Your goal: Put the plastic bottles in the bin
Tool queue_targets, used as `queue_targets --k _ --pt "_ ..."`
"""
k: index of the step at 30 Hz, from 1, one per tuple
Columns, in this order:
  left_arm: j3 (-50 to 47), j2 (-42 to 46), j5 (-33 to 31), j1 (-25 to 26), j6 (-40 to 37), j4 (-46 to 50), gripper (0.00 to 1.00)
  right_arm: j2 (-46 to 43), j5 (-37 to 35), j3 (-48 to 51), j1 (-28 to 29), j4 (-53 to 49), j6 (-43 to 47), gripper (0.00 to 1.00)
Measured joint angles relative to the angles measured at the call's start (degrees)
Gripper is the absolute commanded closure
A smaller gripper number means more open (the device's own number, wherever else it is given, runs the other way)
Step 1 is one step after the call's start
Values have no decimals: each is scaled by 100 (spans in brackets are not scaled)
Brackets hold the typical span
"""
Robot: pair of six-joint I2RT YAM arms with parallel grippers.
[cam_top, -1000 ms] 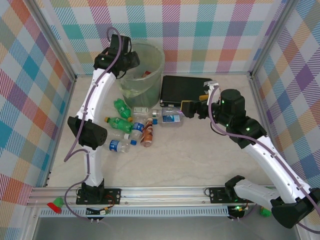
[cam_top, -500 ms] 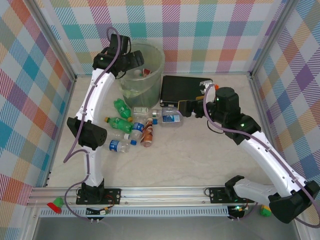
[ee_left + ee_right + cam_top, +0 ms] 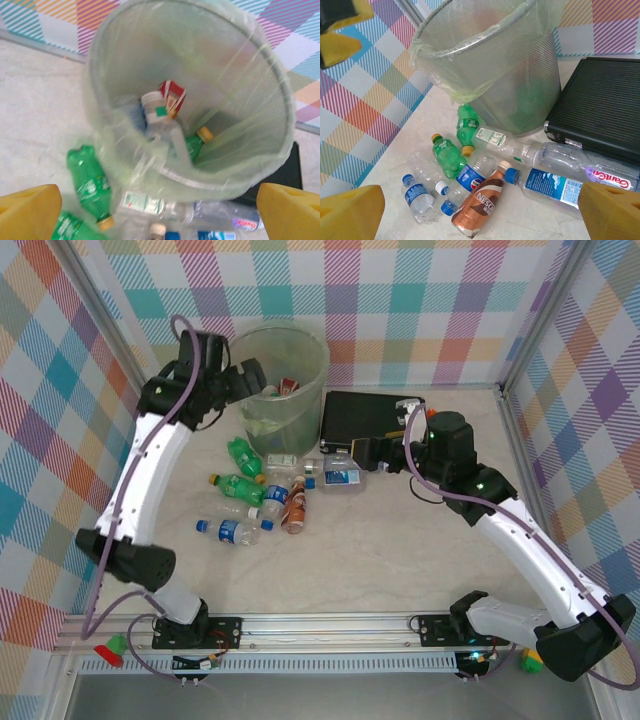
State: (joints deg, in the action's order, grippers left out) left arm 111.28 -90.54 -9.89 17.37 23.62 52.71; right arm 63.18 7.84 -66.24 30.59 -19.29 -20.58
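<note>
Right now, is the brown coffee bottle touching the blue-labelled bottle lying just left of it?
Touching. The right wrist view shows the brown coffee bottle lying against the blue-labelled bottle, their sides overlapping with no gap between them.

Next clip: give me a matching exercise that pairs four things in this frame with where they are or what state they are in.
Things:
1. red-labelled bottle
2. brown Nescafe bottle
3. black case
4. left gripper

Places or states:
A. flat on the table, right of the bin
B. open, up at the bin's rim
C. lying on its side on the table in front of the bin
D. inside the bin

Pairs: 1-D, 2-C, 3-A, 4-B
</note>
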Motion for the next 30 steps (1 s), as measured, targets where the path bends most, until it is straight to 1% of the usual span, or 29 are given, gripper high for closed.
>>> queue_targets --k 4,11,14,19,25,30 --pt "-1082 815 -22 -42 267 -190 1 35 33 -20 87 17 -2 1" --pt "-2575 1980 -26 -66 879 -173 0 339 105 -210 337 70 0 1" --pt "-3230 2479 -68 -66 1325 -74 0 431 133 -267 439 79 4 1" --pt "-4426 3268 -219 -70 2310 289 0 466 190 -291 520 90 24 1" --pt "-5766 3897 -146 -70 3473 461 3 461 190 -291 588 90 44 1" --pt "-6577 4002 157 -70 4153 278 5 378 190 -284 603 83 46 1"
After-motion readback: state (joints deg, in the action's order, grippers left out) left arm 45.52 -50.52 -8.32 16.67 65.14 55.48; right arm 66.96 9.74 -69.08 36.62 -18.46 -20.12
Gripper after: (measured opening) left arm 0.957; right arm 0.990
